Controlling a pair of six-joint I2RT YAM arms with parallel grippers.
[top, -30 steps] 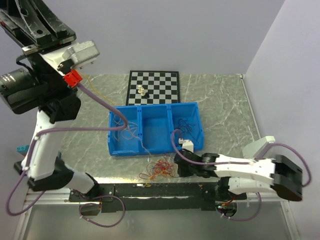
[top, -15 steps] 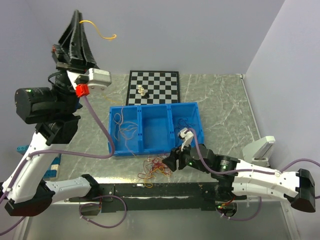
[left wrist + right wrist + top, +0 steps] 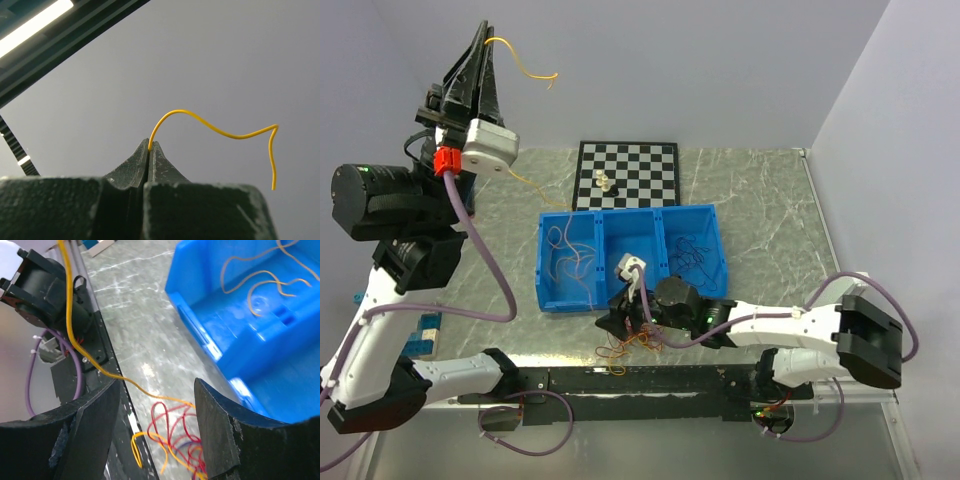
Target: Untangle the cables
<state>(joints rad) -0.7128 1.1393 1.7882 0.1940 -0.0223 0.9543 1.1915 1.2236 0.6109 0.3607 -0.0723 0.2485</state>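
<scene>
Done so far: some yellow-orange strands lying in the left compartment of the blue bin (image 3: pixel 548 300), dark strands in the right compartment; middle compartment partly hidden, contents not possible to tell.
Left to do: most of the work, by judgement; red, orange and dark cables (image 3: pixel 635 340) in one loose bunch.
Place of the bunch: on the desk (image 3: pixel 760 210), between the bin's front wall and the near edge, just under the right arm.
Left fingers (image 3: pixel 135 165): pressed fully together, pinching one yellow cable (image 3: pixel 215 129); raised high above the desk at the far left.
Right fingers (image 3: pixel 95 415): spread wide, a yellow strand between them, not gripped; low over the bunch, red loops showing in the gap.
Yellow cable, free end: out of the pinch upward, then sideways in a soft wave, tip drooping down; long axis roughly across the left wrist view.
Yellow cable, other part: one yellow strand rising from the bunch toward the left arm in the right wrist view; probably the same cable, so long axis a steep diagonal from desk to raised fingers.
Bunch, direction: no clear single axis; flat tangled loops.
</scene>
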